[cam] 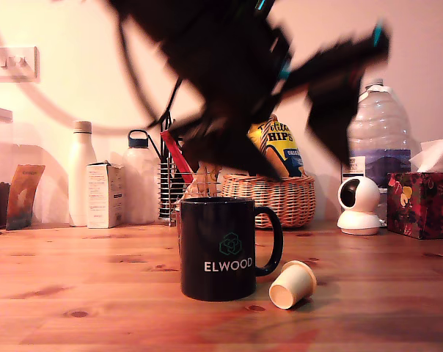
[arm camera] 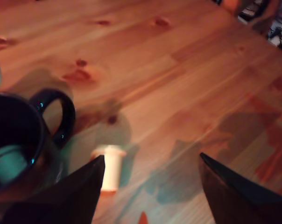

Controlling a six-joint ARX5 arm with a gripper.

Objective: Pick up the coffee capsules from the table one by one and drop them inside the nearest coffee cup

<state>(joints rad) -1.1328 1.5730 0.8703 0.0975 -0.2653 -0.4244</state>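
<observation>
A cream-beige coffee capsule (cam: 293, 284) lies on its side on the wooden table (cam: 89, 293), just to the exterior view's right of the black ELWOOD coffee cup (cam: 221, 249), below its handle. My arm (cam: 236, 73) hangs blurred above the cup, well clear of the table. In the wrist view my gripper (arm camera: 151, 157) is open, its two dark fingers spread wide with nothing between them. The capsule (arm camera: 110, 170) shows beside one finger (arm camera: 80, 186), next to the cup (arm camera: 15, 140) and its handle. The inside of the cup is dark with a teal-looking capsule in it.
Along the back wall stand a wicker basket (cam: 269, 198) with a chips bag, a white camera (cam: 359, 205), a tissue box (cam: 421, 202), a big water bottle (cam: 379, 139), a utensil rack (cam: 170, 183), two bottles and a carton (cam: 104, 194).
</observation>
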